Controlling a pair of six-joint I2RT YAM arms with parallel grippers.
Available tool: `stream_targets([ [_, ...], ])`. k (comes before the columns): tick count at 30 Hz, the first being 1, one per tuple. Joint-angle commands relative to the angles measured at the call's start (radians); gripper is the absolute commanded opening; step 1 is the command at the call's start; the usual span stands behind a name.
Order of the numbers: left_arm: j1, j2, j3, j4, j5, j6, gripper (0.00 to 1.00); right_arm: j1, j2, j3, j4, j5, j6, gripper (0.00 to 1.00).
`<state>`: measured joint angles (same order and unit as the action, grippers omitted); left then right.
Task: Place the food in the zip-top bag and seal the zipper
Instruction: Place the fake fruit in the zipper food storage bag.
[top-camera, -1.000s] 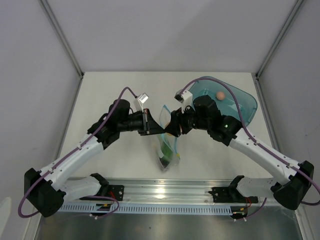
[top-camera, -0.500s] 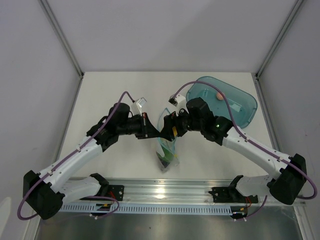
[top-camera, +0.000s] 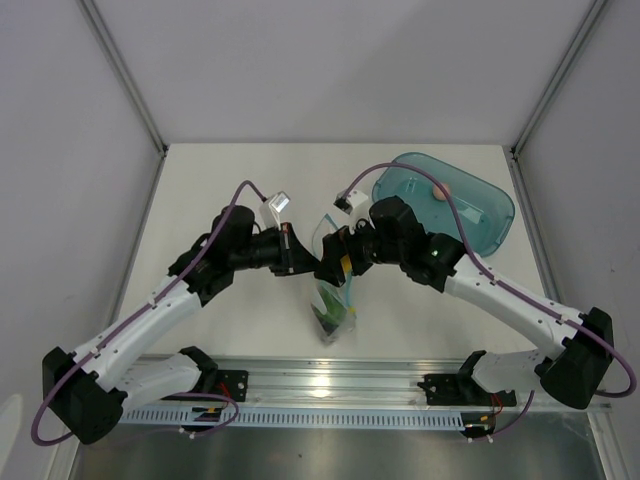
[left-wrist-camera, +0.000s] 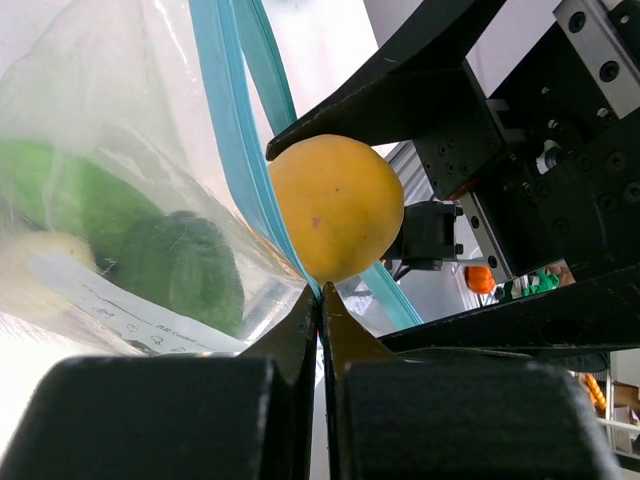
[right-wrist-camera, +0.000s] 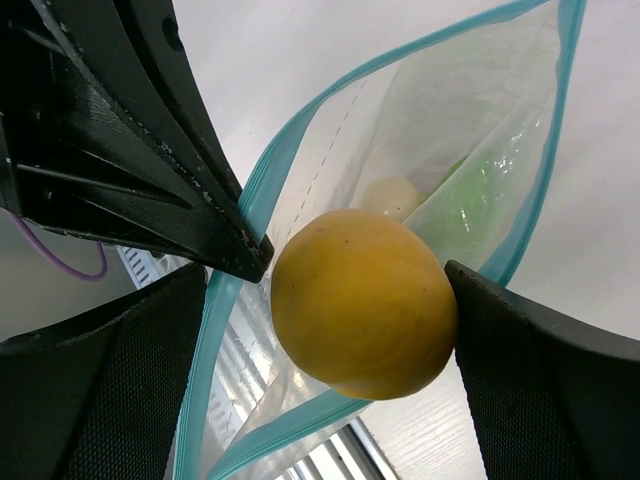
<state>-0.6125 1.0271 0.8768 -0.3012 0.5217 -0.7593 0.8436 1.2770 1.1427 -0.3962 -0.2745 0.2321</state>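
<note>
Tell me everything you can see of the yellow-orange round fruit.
The yellow-orange round fruit looks like smooth, matte plastic, nearly spherical, with tiny dark specks. The right end effector is open around it at the open mouth of the zip-top bag, beside the light-blue zipper. It is not yet among the green pieces inside.

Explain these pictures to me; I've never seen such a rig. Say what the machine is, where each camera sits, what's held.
Two robot arms are bolted at the near edge of a table. The wide picture looks down from above; the other two come from a camera on each wrist. The left gripper pinches the rim of a clear zip-top bag. The right gripper is open around a yellow-orange fruit at its mouth. Green food lies inside. A teal tub with a pink egg stands far right.
</note>
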Motion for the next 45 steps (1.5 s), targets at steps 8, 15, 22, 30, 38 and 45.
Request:
stream_targets([
  [8, -0.006, -0.035, 0.017, 0.016, 0.024, -0.005, 0.01, 0.002, -0.03, 0.118, -0.027, 0.031, -0.024, 0.99],
  [15, -0.004, -0.05, 0.024, 0.001, 0.017, -0.003, 0.01, 0.002, -0.027, 0.111, -0.029, 0.023, -0.025, 0.99],
  [22, -0.004, -0.061, 0.011, -0.004, 0.009, -0.005, 0.01, 0.0, -0.066, 0.089, -0.027, 0.099, 0.009, 1.0],
  [30, -0.004, -0.053, 0.002, 0.002, 0.011, -0.005, 0.0, -0.129, -0.087, 0.107, -0.092, 0.19, 0.095, 0.99],
  [38, -0.006, -0.048, 0.002, 0.004, 0.011, -0.005, 0.01, -0.251, -0.079, 0.049, -0.061, 0.059, 0.085, 0.99],
  [45, -0.004, -0.05, 0.002, 0.005, 0.011, -0.005, 0.0, -0.31, -0.028, 0.003, 0.034, -0.193, -0.006, 0.85],
])
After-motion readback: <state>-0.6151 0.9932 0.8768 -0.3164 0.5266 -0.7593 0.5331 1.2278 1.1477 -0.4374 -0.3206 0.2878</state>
